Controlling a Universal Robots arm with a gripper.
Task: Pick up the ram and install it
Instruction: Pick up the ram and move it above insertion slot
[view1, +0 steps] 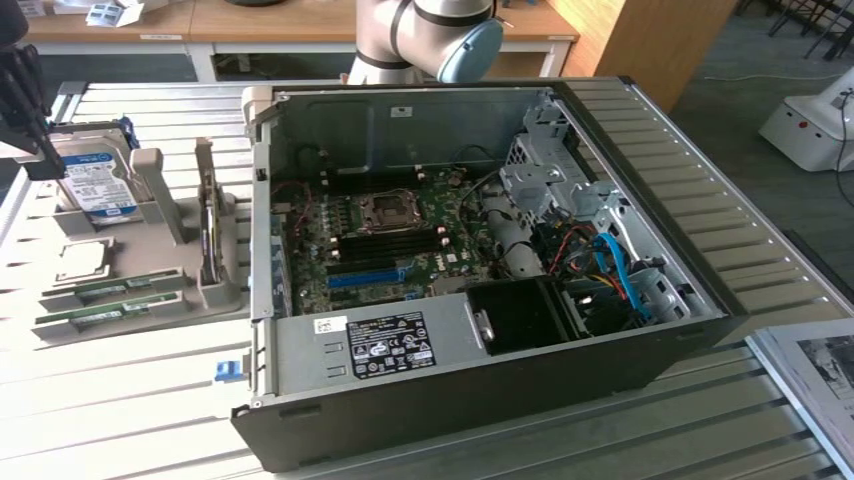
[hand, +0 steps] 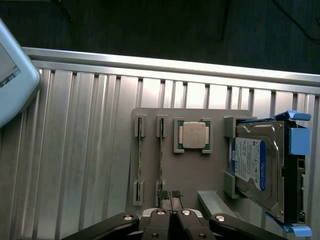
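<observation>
Claw (hand: 169, 194) first: its two fingers were pressed together with nothing between them, so we judged it closed and empty. It hung above the grey holder (hand: 200, 175) on the slatted table (hand: 75, 150), over one end of the ram (hand: 161, 160). The ram stood on its long edge, each end caught in a small bracket of the holder, and a second stick (hand: 139, 160) stood just beside it in the same way. We think this placing had a reason — the upper edge was free, so fingers could take it from above. Near the sticks lay a processor (hand: 192, 135) and a hard drive (hand: 257, 167). In the exterior view the computer case (view1: 374, 125) lay on its side beside the holder, cover off — probably so that the motherboard (view1: 387, 240) faced upward for the installing. The picking was not yet done.
</observation>
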